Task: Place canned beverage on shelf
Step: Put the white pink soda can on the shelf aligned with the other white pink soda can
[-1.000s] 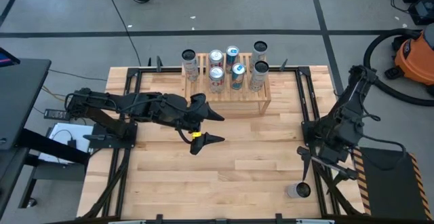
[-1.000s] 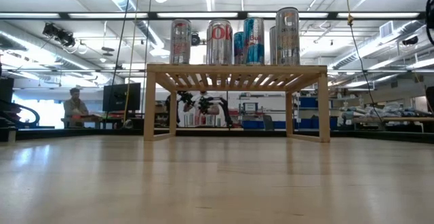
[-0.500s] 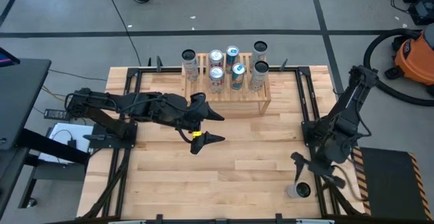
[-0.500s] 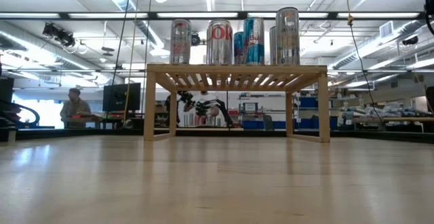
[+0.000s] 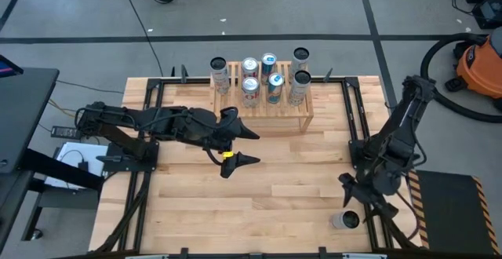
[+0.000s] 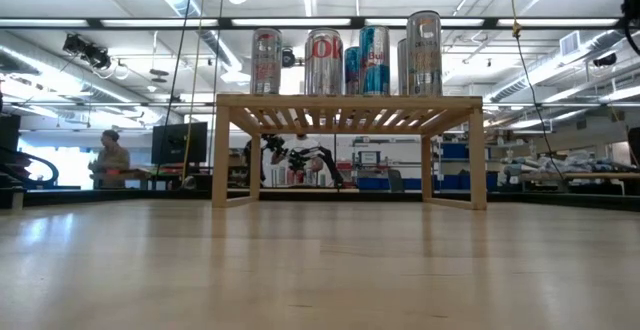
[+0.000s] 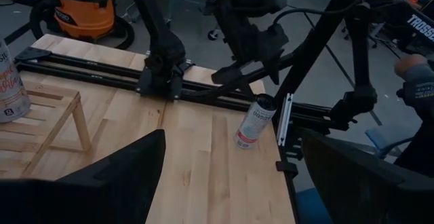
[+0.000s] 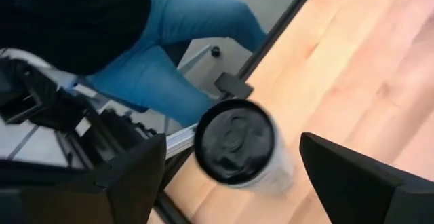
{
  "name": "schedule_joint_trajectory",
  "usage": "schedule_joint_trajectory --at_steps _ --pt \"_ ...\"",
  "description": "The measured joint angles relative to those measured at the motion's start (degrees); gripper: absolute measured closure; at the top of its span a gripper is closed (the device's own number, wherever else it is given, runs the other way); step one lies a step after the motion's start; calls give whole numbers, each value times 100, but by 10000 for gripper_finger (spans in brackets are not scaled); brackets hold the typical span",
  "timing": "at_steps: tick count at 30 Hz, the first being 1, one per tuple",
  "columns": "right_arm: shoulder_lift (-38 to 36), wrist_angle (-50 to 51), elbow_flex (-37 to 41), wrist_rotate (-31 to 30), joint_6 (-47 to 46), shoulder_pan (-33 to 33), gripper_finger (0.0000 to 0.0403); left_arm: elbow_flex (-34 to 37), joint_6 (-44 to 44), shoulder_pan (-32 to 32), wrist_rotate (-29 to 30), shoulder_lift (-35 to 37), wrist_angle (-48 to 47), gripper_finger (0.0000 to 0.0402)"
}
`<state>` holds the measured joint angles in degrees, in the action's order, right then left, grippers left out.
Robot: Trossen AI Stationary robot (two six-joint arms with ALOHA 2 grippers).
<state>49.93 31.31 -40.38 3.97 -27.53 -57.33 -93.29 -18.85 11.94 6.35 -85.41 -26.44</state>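
Hovering with open jaws, the right gripper (image 5: 352,191) hung over the can (image 5: 346,220) at the table's (image 5: 274,196) near right corner; it should drop straight, then squeeze gently. The left gripper (image 5: 245,147), also open, waited mid-table.

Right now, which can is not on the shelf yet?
The grey can standing alone at the table's near right corner, below the open right gripper. The other seven stand together on the shelf at the far edge.

A motion-blurred can (image 8: 243,148) stands near the bench's edge, while the seated person (image 8: 115,30) behind is cropped above the waist.
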Motion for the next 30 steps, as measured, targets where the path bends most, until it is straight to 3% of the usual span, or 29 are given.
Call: schedule_joint_trajectory --at_steps 11,21,30 --pt "320 20 0 -894 143 -472 60 1 32 -155 60 -2 10 56" --pt "718 -7 0 -760 9 -645 60 2 15 -254 62 -2 11 56" --pt "1104 -62 0 -1021 22 -653 60 0 -2 -251 59 -2 8 56"
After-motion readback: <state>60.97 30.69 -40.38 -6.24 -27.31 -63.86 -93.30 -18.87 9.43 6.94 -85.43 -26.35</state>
